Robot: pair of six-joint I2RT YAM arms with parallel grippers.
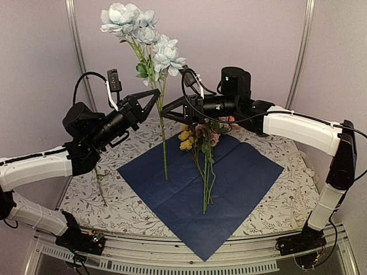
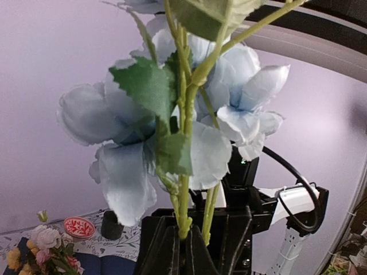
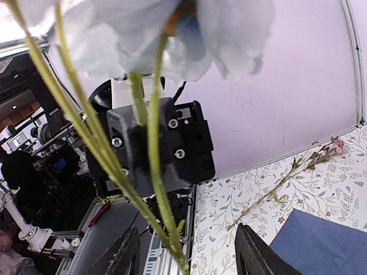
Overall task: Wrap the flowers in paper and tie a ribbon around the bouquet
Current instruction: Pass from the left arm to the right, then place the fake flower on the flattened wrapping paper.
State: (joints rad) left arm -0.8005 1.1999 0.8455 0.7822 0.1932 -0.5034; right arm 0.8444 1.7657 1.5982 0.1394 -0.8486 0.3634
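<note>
White cloth with little leaf prints covers the tabletop. On its left side one thin green stem lies alone, off the paper.

Next to that, the left gripper is high up and squeezed tight on the long green stems of the pale blue cloth flowers. It holds them standing straight, with the blooms way up top and the stem ends hanging down over the big dark blue sheet of paper. I think it holds them this way so the other arm can get a good grab.

The right gripper is just beside it, on the other side of the stems. Its jaws stand apart with the stems between them, and it has hold of nothing. It looks like a hand-over, but I cannot tell which way it goes.

Under the right gripper, a bunch of yellow, pink and cream flowers lies on the paper. The blooms are at the far end and the stems point to the near edge. I think they lie there so the paper can be folded around them. The paper is flat and not wrapped yet. No ribbon shows anywhere.
</note>
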